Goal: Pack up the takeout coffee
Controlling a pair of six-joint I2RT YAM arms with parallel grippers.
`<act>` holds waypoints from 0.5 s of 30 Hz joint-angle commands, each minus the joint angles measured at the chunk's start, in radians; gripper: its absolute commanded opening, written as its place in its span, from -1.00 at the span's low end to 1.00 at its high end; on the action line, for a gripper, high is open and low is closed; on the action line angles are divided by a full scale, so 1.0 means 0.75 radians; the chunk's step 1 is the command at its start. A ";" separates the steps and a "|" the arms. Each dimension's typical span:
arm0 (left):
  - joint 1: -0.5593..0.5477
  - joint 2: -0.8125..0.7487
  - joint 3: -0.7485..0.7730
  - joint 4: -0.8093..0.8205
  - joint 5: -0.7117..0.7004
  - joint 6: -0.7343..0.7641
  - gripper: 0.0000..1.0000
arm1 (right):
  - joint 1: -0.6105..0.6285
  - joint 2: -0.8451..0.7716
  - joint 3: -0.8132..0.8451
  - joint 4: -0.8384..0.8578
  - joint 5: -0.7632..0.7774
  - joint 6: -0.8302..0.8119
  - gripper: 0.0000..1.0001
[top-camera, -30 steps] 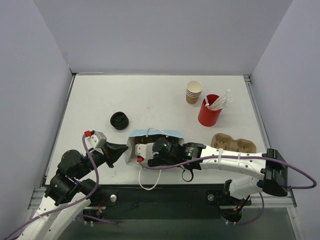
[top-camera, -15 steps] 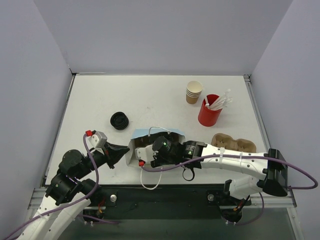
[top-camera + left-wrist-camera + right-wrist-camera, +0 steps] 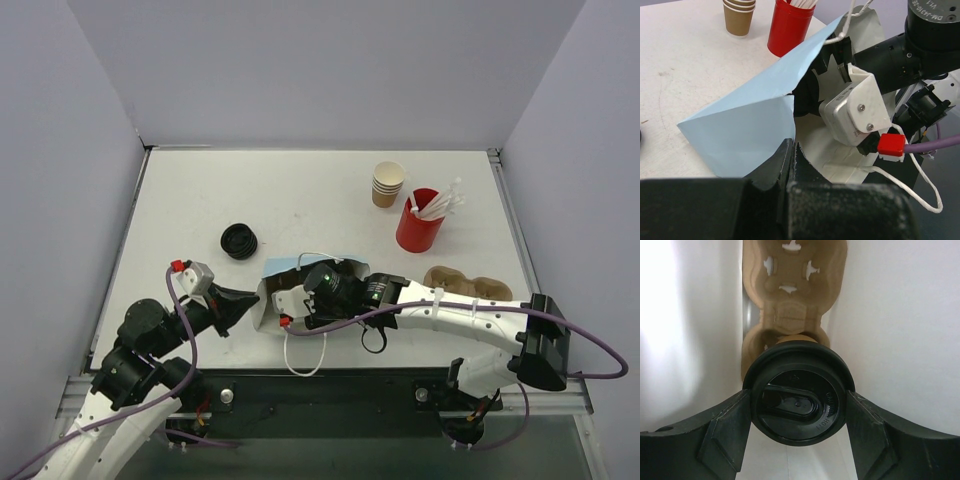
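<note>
Now one takeout coffee [image 3: 797, 405] between two fingers [image 3: 725, 435] of the right gripper [image 3: 797, 412], one bag [image 3: 755, 120] in the closed left gripper [image 3: 792, 155].

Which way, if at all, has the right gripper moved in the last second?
Yes, slightly: the right gripper shifted away from the near edge of the table.
</note>
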 commanded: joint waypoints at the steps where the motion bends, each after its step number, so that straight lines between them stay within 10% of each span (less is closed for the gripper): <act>1: 0.005 0.003 0.007 0.048 0.022 -0.009 -1.00 | -0.023 0.029 0.039 -0.012 -0.009 -0.044 -0.15; 15: 0.005 0.003 0.007 0.044 0.029 -0.011 -1.00 | -0.037 0.068 -0.014 0.082 -0.031 -0.029 -0.15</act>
